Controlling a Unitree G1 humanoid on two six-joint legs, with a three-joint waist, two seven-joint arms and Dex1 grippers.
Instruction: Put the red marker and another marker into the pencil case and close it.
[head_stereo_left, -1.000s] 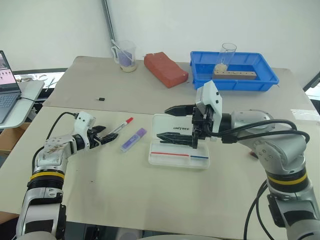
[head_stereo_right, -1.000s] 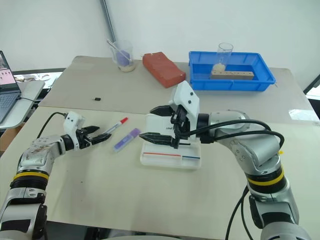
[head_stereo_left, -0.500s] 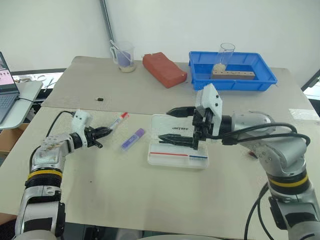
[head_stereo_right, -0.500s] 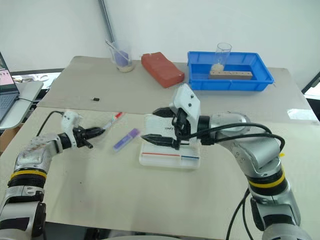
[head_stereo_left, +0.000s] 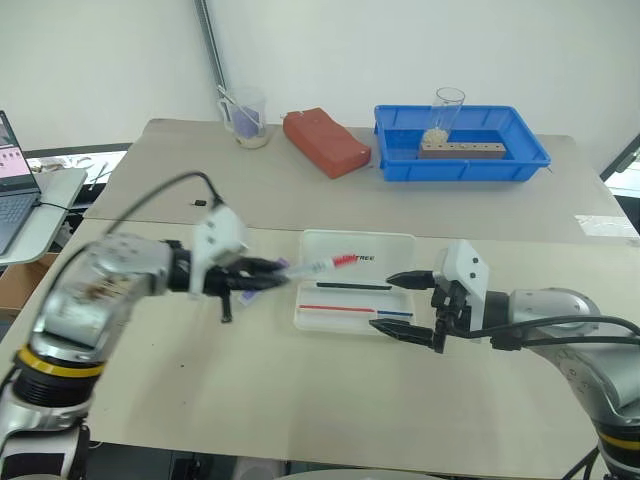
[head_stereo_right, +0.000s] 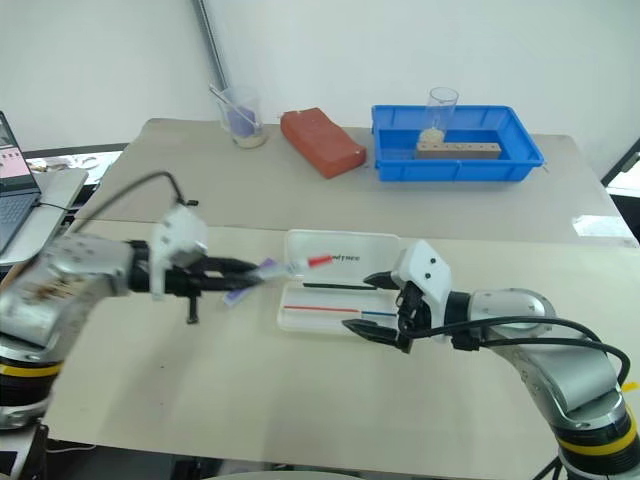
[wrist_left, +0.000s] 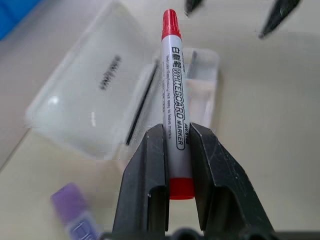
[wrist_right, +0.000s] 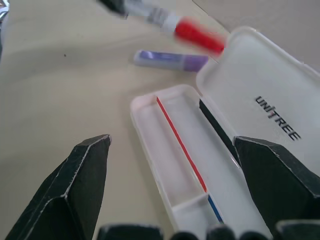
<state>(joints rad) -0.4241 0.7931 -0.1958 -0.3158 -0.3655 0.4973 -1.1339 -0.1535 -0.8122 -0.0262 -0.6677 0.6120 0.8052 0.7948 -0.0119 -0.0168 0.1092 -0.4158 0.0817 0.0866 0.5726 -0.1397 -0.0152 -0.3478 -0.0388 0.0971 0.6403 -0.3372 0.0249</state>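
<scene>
The pencil case (head_stereo_left: 355, 280) lies open on the desk (head_stereo_left: 300, 390); over its lid, the left gripper (head_stereo_left: 262, 272) has its fingers (wrist_left: 145, 185) clamped on the red marker (wrist_left: 173, 90), cap pointing across the case. The purple marker (wrist_right: 172, 60) lies on the desk just beside the case; the right gripper (head_stereo_left: 397, 306), fingers spread wide and holding nothing, hovers at the case's other end.

The pencil case (head_stereo_left: 352, 252) is milky, see-through plastic with a smooth, faintly glossy finish and small black print on its lid. The red marker (wrist_left: 173, 90) has a smooth white plastic barrel with black lettering and a shiny red cap. The purple marker (wrist_right: 172, 60) looks like soft-toned plastic with a solid, deeper purple cap. The bench (head_stereo_left: 300, 400) is matt beige. The left gripper (wrist_left: 175, 150) has matt black plastic jaws. The bin (head_stereo_left: 460, 165) is glossy blue plastic.
</scene>
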